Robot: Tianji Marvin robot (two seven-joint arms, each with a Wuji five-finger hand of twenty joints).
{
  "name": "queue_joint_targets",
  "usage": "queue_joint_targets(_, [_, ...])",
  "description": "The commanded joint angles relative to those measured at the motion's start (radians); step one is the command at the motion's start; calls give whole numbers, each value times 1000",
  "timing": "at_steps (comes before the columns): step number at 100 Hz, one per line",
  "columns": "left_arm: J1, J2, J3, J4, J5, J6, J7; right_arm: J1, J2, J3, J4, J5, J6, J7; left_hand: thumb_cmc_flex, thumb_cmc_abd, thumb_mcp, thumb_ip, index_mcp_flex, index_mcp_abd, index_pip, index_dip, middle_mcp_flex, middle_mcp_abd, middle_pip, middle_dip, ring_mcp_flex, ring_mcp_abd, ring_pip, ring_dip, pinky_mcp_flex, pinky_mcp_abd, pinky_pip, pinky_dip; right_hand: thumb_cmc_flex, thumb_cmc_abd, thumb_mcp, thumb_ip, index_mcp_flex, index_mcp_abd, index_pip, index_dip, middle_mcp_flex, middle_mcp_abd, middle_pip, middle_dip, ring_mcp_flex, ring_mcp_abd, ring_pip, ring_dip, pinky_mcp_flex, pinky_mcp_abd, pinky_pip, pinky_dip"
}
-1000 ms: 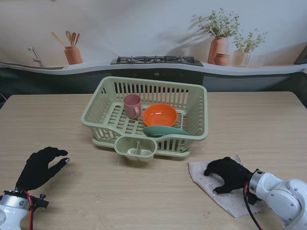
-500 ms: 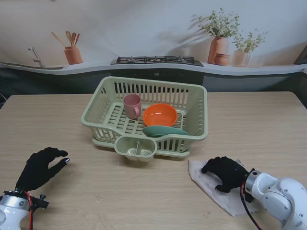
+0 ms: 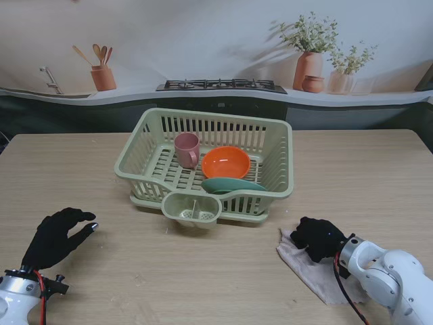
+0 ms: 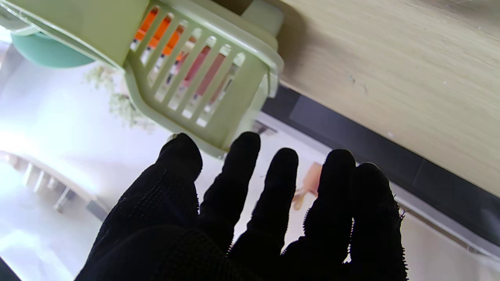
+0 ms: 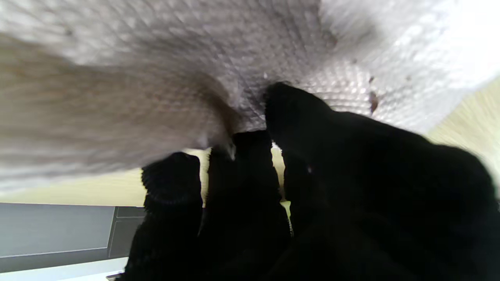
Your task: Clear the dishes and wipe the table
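The right hand (image 3: 316, 238) presses curled fingers into the limp beige cloth (image 3: 316, 274); soft, it bunches, best pinned flat; left hand (image 3: 57, 233) hovers open-fingered.

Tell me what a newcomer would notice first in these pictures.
First, the pale green dish rack in the middle of the wooden table, holding a pink cup, an orange bowl and a green plate. Next, the black-gloved right robot hand at the near right, fingers bunching a grey cloth. The left robot hand sits open at the near left, holding nothing.
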Motion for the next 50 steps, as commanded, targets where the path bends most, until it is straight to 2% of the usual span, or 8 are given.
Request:
queue_joint_targets(1, [5, -7, -1, -4, -4, -5, -11, -36, 9, -12, 93, -48, 21, 32, 0, 45, -23, 32, 38, 9, -13, 12, 19, 29, -5, -15, -1, 30, 2, 1, -12, 17, 24, 20, 50, 16, 37, -32, 99, -13, -231, -140, 4, 46, -20, -13, 266, 15, 229, 29, 36, 12, 72, 13])
queue_joint_targets(7, [5, -7, -2, -4, -5, -6, -11, -28, 9, -13, 105, -67, 39, 10, 0, 46, -24, 32, 36, 10, -14, 12, 18, 29, -6, -15, -2, 28, 2, 1, -13, 17, 24, 20, 48, 34, 32, -32, 131, -17, -240, -142, 6, 47, -24, -9, 272, 16, 223, 35, 51, 18, 69, 9])
queue_joint_targets(17, [5, -7, -2, -3, -7, -8, -12, -9, 9, -19, 134, -93, 80, -41, 0, 48, -27, 32, 37, 7, -14, 12, 18, 26, -7, -16, -2, 28, 1, 0, -14, 15, 24, 19, 43, 59, 20, -28, 162, -30, -244, -103, 19, 49, -38, -3, 291, 29, 200, 61, 80, 31, 66, 1])
queue_joint_targets(25, [5, -7, -2, -3, -8, -8, -12, 9, 8, -27, 159, -106, 115, -84, 0, 48, -29, 32, 35, 9, -15, 12, 18, 28, -8, -16, -3, 29, 0, 0, -15, 14, 23, 19, 36, 62, 21, -25, 182, -41, -243, -84, 68, 50, -91, -13, 324, 43, 168, 73, 115, 46, 64, -9])
queue_joint_targets(34, [4, -7, -1, -2, -6, -8, -11, 31, 6, -38, 183, -105, 157, -116, 1, 49, -32, 32, 35, 10, -16, 12, 17, 28, -9, -16, -2, 28, 0, 0, -16, 14, 23, 18, 35, 57, 28, -24, 192, -41, -246, -76, 136, 50, -171, -20, 374, 63, 116, 92, 151, 71, 59, -20])
queue_joint_targets(50, [6, -7, -1, -4, -8, -6, -12, 87, -1, -75, 227, -90, 236, -161, 3, 51, -37, 33, 35, 9, -16, 13, 16, 27, -9, -16, -4, 27, -1, 0, -17, 13, 23, 18, 35, 51, 39, -23, 198, -34, -244, -71, 162, 62, -195, -21, 391, 74, 99, 97, 161, 81, 57, -21])
